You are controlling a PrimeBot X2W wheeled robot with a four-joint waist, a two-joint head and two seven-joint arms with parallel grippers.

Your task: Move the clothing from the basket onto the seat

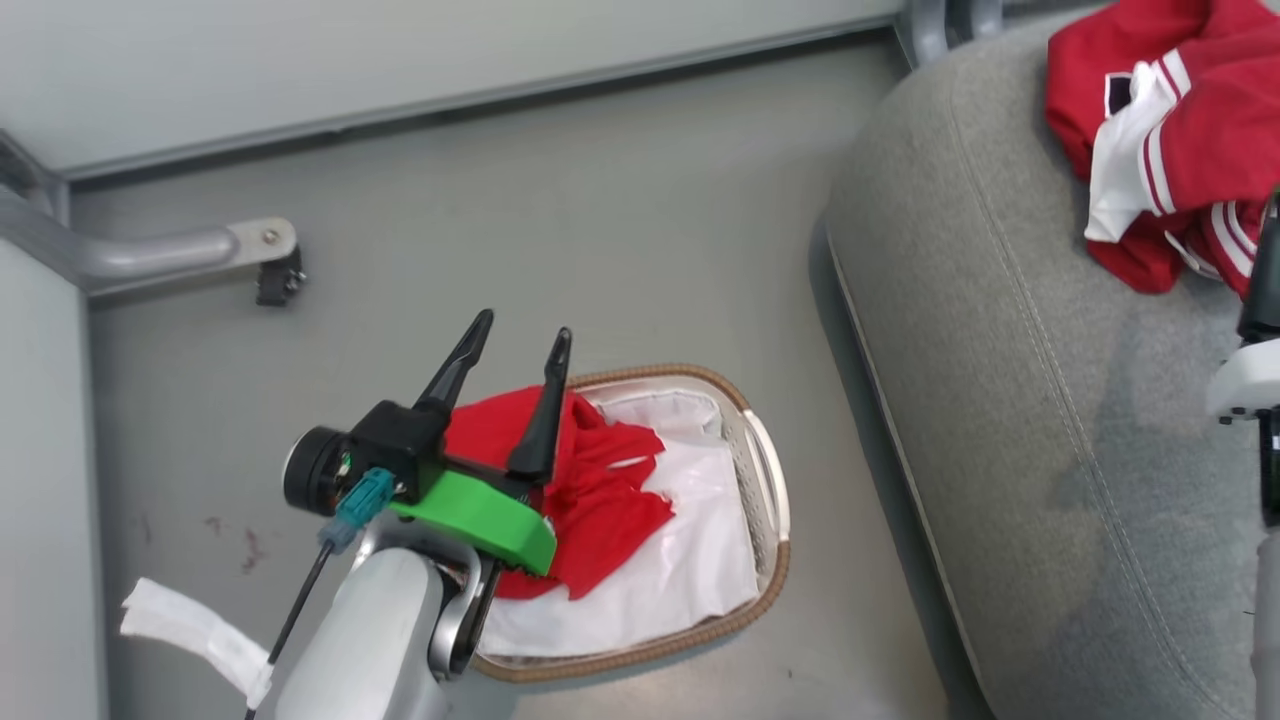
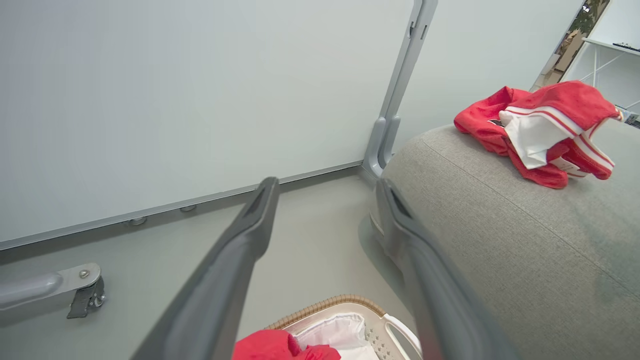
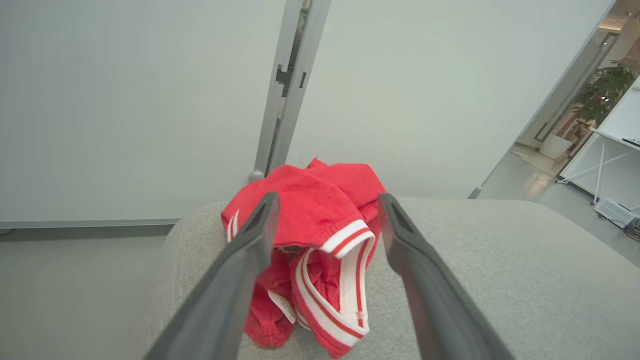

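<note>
A plain red piece of clothing [image 1: 610,500] lies crumpled in the basket [image 1: 765,585], on its white liner [image 1: 690,560]. My left gripper [image 1: 525,328] hovers over the basket's left end, open with nothing between its fingers; the left wrist view shows the same gripper [image 2: 327,184] above the basket rim [image 2: 330,302]. The other piece of clothing [image 1: 1180,130], red with a white panel and striped trim, lies heaped on the grey seat [image 1: 1040,400]. My right gripper [image 3: 328,200] stands open just short of this garment [image 3: 320,215], fingers apart on either side of it in view.
The basket stands on grey floor just left of the seat's rounded edge. A metal foot with a black caster [image 1: 265,255] juts out at the left. Pale wall panels and a metal post [image 1: 935,25] close off the far side. My right forearm [image 1: 1250,380] rises at the right edge.
</note>
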